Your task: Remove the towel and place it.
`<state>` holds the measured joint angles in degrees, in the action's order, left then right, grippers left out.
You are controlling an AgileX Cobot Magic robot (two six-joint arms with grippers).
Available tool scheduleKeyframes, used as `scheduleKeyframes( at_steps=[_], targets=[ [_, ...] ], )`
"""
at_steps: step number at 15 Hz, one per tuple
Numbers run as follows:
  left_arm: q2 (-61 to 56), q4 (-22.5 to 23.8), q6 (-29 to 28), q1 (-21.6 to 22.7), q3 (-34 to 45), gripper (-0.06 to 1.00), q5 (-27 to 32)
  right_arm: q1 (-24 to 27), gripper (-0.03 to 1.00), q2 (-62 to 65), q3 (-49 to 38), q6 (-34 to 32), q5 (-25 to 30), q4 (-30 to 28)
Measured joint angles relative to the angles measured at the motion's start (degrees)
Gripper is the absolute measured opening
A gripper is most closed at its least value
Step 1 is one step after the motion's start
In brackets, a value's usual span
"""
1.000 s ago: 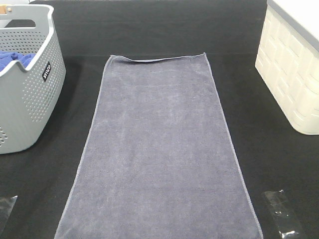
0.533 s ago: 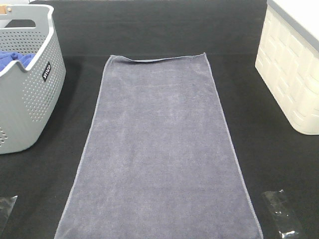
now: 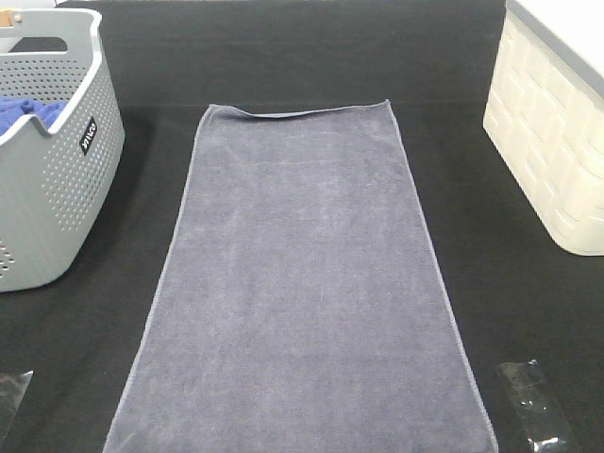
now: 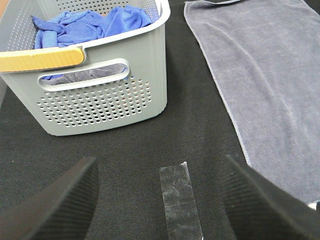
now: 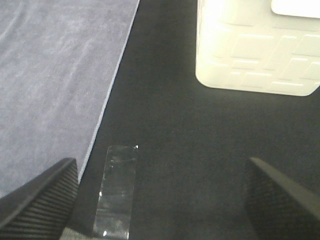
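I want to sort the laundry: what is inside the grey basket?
The grey basket holds a crumpled bright blue cloth. Something greyish shows through its handle slot; whatever lies deeper is hidden.

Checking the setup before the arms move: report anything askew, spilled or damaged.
Nothing is spilled or damaged. The towel lies flat on the black table; only its far hem dips slightly at one corner. The blue cloth sits bunched in the grey basket. Both end effectors, left and right, are open and empty.
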<state>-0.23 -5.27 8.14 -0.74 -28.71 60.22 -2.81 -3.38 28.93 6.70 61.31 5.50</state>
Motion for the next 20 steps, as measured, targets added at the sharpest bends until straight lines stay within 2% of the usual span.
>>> scheduleKeyframes(
  at_steps=[3,20],
  targets=[
    [0.00,0.17,0.00,-1.43,0.00,0.66,0.00,0.00,0.83,3.27,0.00,0.00,-0.06,0.00],
    [-0.06,0.40,0.00,-1.49,0.00,0.66,0.00,0.00,0.83,3.78,0.00,0.00,-0.06,0.00]
  ],
)
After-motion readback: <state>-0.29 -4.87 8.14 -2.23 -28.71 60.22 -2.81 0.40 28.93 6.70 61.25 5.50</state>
